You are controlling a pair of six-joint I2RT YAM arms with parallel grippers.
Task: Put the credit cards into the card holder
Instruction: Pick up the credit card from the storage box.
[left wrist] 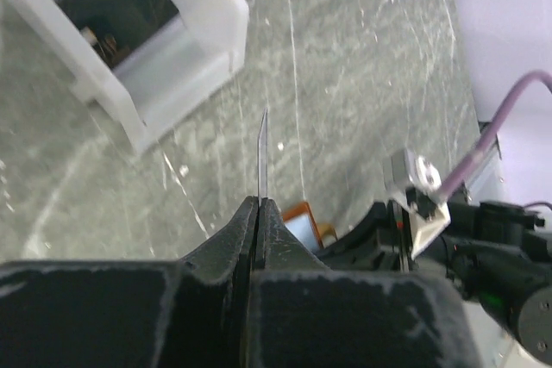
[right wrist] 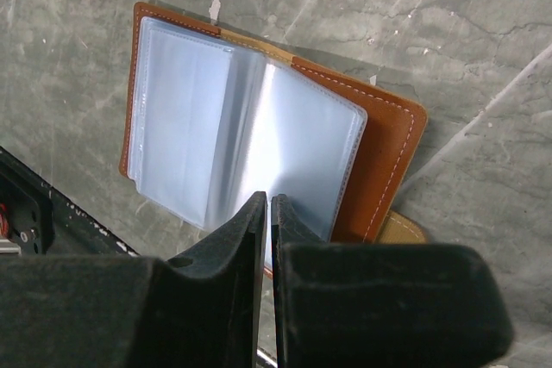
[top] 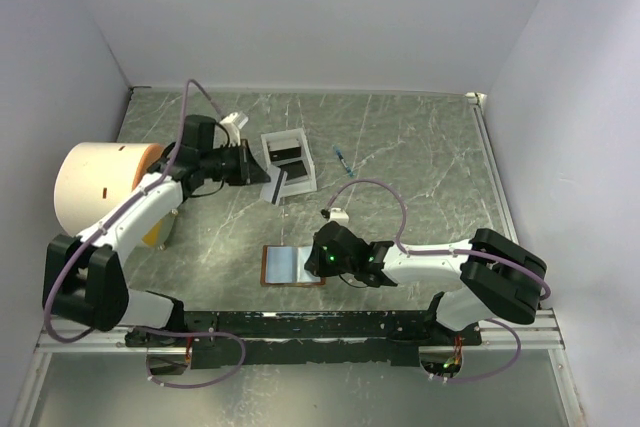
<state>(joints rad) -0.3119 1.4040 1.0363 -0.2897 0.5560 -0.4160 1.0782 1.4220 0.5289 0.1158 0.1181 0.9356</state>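
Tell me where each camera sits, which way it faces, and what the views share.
Top external: above and behind the bases, looking down on the table; shows the left arm by the white box, the right arm at the card holder.
Left wrist: looking past the left gripper, shut on an edge-on card, toward the white box, card holder and right arm.
Right wrist: looking down past the right gripper, jaws nearly together, onto the open card holder.
Shared: all three show the card holder.
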